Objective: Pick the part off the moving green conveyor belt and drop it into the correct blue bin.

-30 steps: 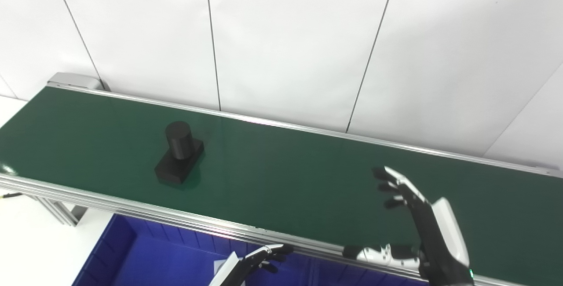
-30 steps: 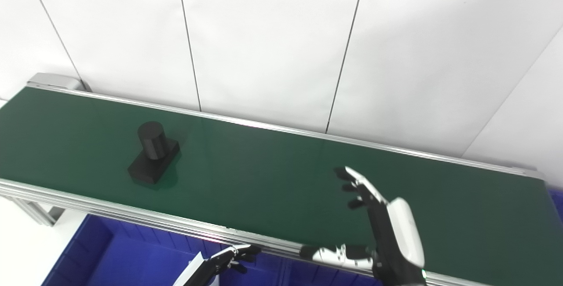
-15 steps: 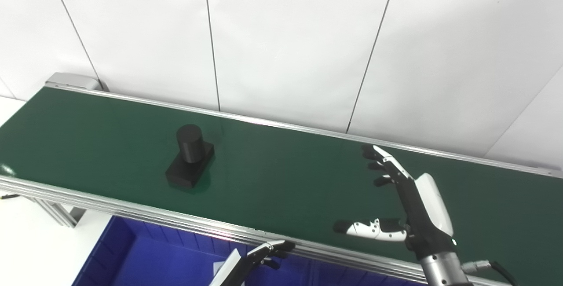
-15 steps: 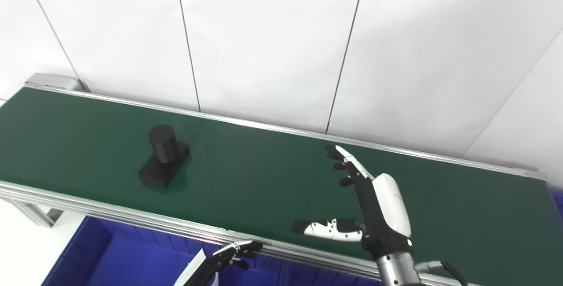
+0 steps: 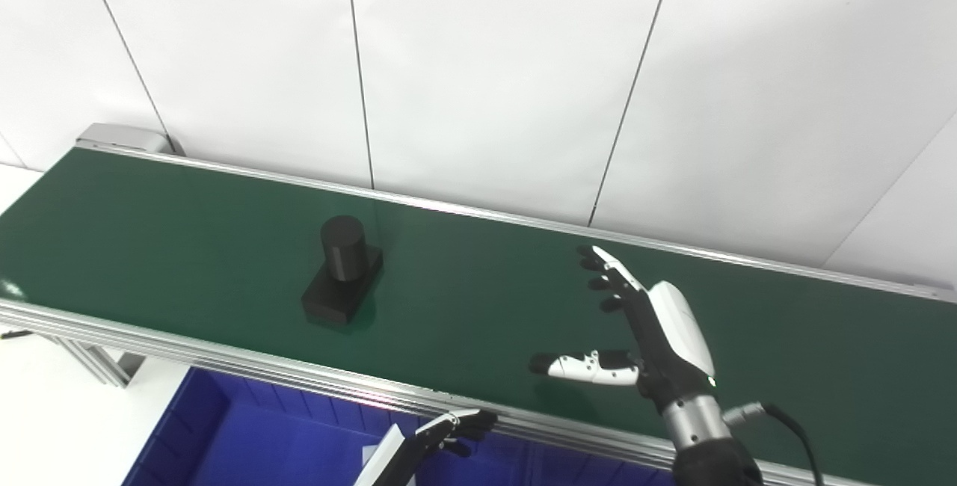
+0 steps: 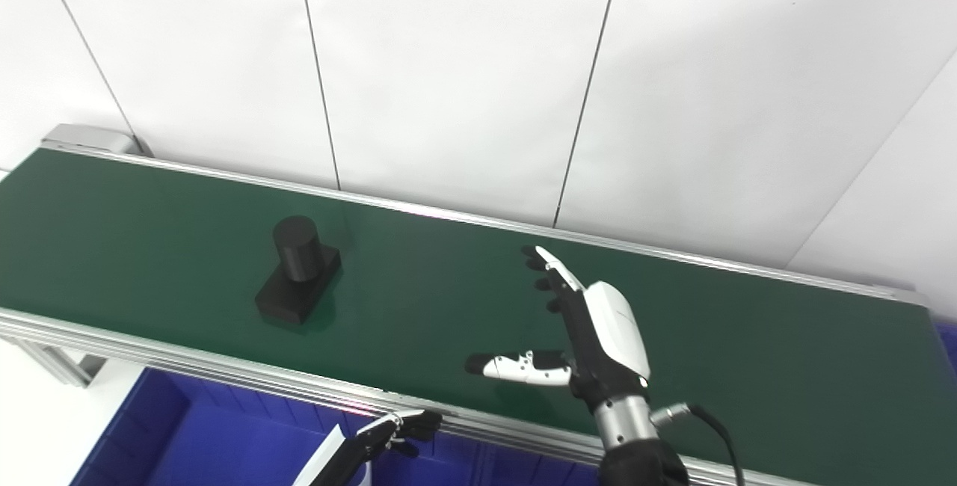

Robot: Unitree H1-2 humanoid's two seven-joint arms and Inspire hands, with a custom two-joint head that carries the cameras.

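The black part (image 5: 342, 269), a cylinder on a block, rides the green conveyor belt (image 5: 187, 239), nearer me than a second ago. My left hand (image 5: 448, 432) waits over the blue bin (image 5: 224, 434), fingers curled; its grip I can't tell. My right hand (image 5: 643, 329), spread and empty, has slid left to intercept. Next: time the close around the cylinder.

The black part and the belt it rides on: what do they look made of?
Black part: matte, uniformly dark, with no glints, so probably plastic or coated metal; I cannot tell which. Belt: smooth green sheet with a soft sheen and a faint reflection under the part, likely PVC or rubber. Its side rails look like brushed aluminium.
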